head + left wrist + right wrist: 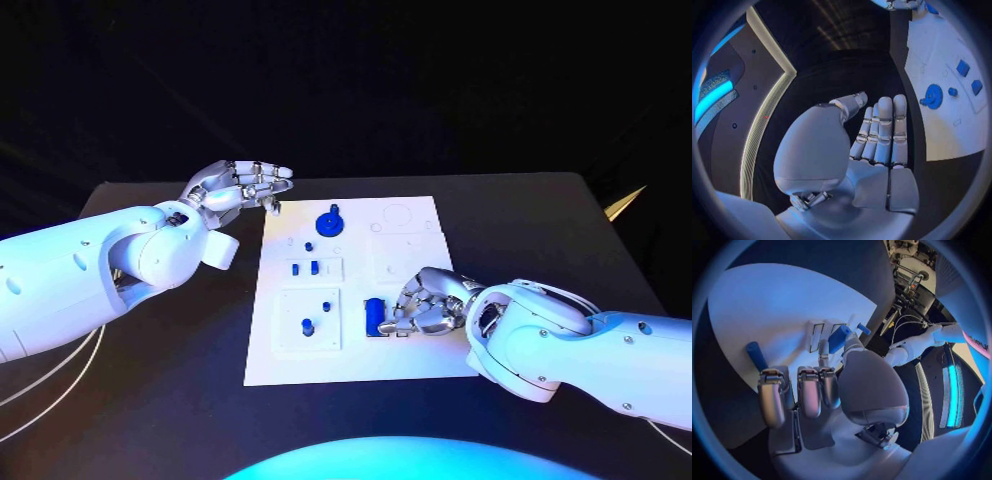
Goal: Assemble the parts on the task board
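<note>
The white task board [411, 355] lies in the middle of the table. A blue gear [332, 222] stands near its far edge, with small blue pieces [306, 267] and a blue peg [307, 325] in the left-hand insets. My right hand [428, 302] hovers over the board's near middle, closed beside an upright blue block [374, 316]; the right wrist view shows this block [839, 338] at the fingertips and a blue cylinder [755, 354] beside the hand. My left hand [240, 185] hovers off the board's far left corner, fingers [882, 132] straight and holding nothing.
The left wrist view shows the board [942, 125], the gear [932, 96] and two blue blocks [962, 67]. A gold pointed object [627, 203] sits at the black table's right edge. Thin cables [51, 375] hang off the left side.
</note>
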